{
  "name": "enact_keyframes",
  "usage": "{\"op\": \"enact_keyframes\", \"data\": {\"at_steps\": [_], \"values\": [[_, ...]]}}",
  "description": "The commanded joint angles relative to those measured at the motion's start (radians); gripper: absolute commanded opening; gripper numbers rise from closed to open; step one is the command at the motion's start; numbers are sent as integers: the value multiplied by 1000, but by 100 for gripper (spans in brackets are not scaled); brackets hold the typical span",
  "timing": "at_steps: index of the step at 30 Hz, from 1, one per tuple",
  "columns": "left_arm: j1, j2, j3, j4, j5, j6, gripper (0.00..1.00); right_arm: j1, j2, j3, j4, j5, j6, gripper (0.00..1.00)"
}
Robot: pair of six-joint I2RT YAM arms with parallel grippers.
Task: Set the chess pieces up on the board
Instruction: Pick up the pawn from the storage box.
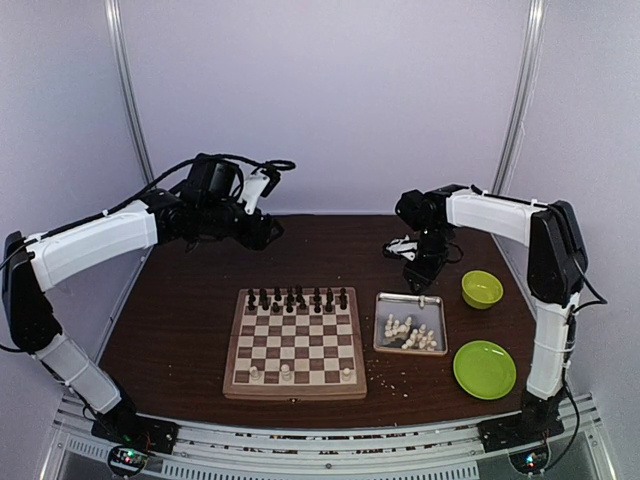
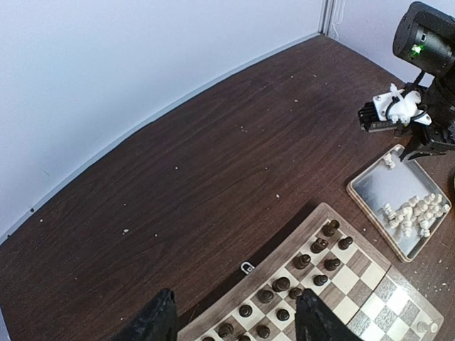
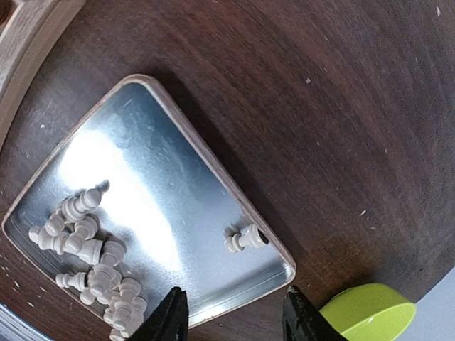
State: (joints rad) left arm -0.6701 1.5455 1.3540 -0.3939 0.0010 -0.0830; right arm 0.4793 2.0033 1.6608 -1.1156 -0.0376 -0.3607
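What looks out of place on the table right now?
One white piece lies on its side alone near the rim of the tray, apart from the tumbled heap. Pale crumbs dot the tabletop. Nothing looks damaged.

No writing, label, brand, number or sign can be read anywhere, neither on the board (image 1: 296, 345) nor on the metal tray (image 1: 395, 306) at its 3 o'clock.
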Motion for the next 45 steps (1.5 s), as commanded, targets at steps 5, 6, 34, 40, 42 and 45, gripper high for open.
{"op": "enact_keyframes", "data": {"at_steps": [5,6,34,40,42,45], "values": [[3,11,30,15,-10,-11,58,-30,37,-84,27,-59,371,40],[2,14,30,15,-9,-11,58,-31,37,-83,33,-71,385,40],[3,28,39,9,25,-12,58,-42,152,1,53,24,513,27],[3,29,42,7,27,-11,58,-50,240,33,59,-80,496,18],[3,28,43,4,27,-11,58,-50,265,28,61,-96,496,14],[2,28,45,1,19,-7,58,-54,261,17,64,-120,488,9]]}}
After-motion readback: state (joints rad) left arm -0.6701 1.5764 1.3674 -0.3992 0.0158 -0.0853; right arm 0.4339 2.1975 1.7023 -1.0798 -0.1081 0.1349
